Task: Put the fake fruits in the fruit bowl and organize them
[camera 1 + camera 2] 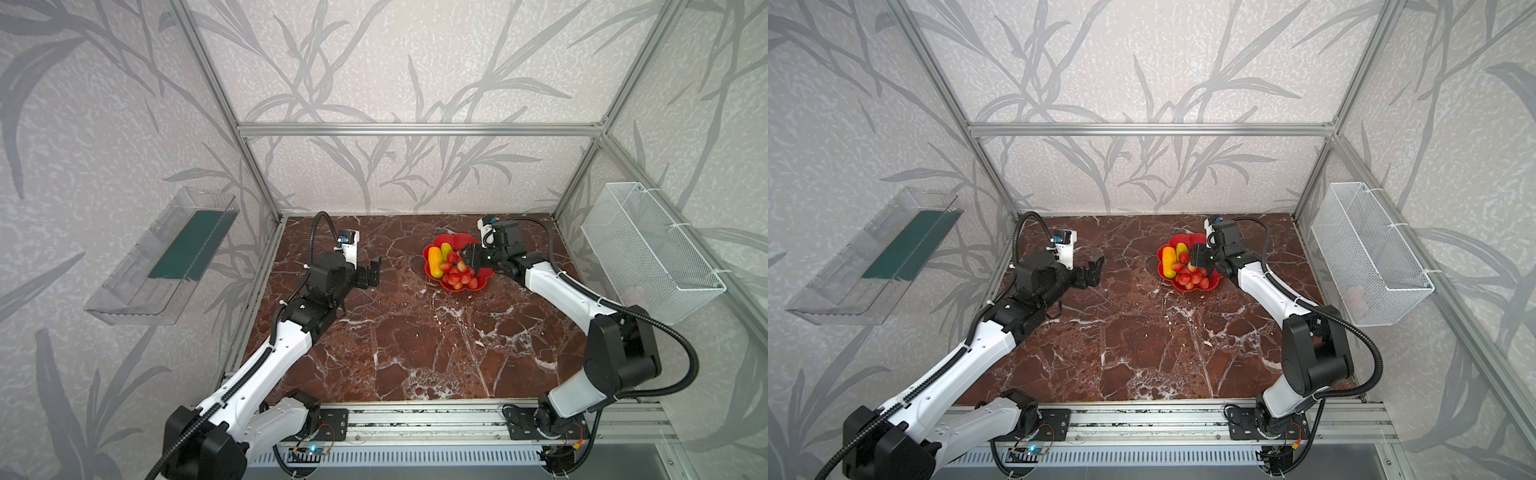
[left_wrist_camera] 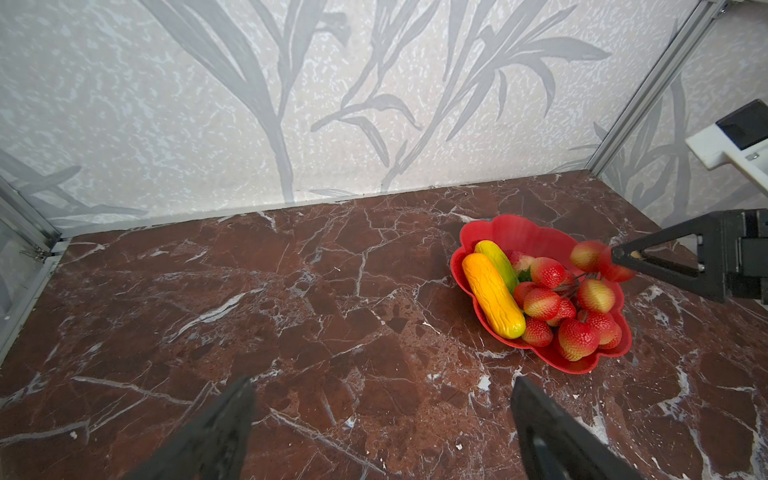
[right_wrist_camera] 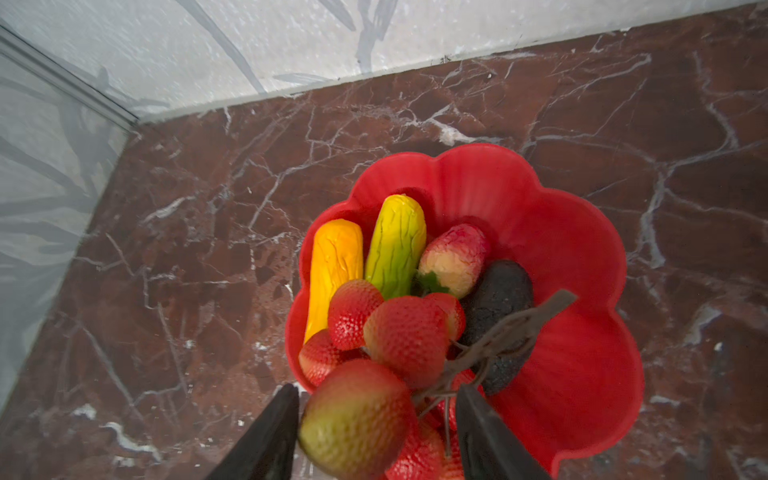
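The red flower-shaped fruit bowl (image 1: 457, 240) (image 1: 1183, 239) stands on the marble toward the back right. In it lie a yellow-orange oblong (image 3: 334, 270), a green oblong (image 3: 397, 245), a strawberry (image 3: 455, 257), a dark avocado (image 3: 498, 299) and a bunch of red-yellow ovals (image 3: 407, 332) (image 2: 544, 303). My right gripper (image 3: 376, 390) (image 1: 465, 259) hangs over the bowl's right side. Its jaws stand apart around one blurred oval and the bunch's stem. My left gripper (image 2: 382, 382) (image 1: 376, 270) hovers wide open and empty, left of the bowl.
A clear plastic tray (image 1: 162, 257) hangs on the left wall and a white wire basket (image 1: 648, 249) on the right wall. Aluminium frame posts stand at the back corners. The arm bases sit on a metal rail (image 1: 415, 424) along the front edge.
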Controlling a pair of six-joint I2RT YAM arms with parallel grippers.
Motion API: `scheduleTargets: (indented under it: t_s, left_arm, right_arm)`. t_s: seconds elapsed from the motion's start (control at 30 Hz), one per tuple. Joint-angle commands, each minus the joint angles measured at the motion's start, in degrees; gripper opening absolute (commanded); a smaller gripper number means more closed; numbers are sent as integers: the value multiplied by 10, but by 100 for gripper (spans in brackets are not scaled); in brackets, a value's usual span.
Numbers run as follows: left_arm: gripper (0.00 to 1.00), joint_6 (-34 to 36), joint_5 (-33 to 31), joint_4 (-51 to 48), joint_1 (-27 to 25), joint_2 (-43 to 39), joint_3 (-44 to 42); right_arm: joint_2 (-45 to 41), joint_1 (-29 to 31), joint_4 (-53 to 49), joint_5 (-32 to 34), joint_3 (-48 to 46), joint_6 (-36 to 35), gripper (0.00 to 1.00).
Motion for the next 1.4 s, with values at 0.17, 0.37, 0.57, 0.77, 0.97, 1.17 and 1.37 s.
scheduleTargets:
  t_s: [0.17,0.37,0.57,0.77,0.97,1.17,1.37]
  left_arm:
    - [97,23,-66,10,5,-40,13]
    - [99,65,-216,117,6,-81,-101]
    - [100,92,-286,246,72,-46,-235]
    - [100,80,-211,349,172,94,-255]
    - [99,52,-130,485,218,209,-260]
    - [99,24,-127,537,236,269,-272]
    - [99,29,-139,555,235,283,-269]
  right_arm:
    - [-12,-10,5,34,40,-32,99]
    - [-135,-10,91,74,-86,-66,99]
    - [-269,-10,170,173,-265,-154,99]
    - [-283,-23,354,277,-419,-223,99]
    - [-167,-55,561,264,-478,-238,99]
    - [-27,-88,730,178,-494,-245,99]
    - [-15,-87,730,161,-492,-252,99]
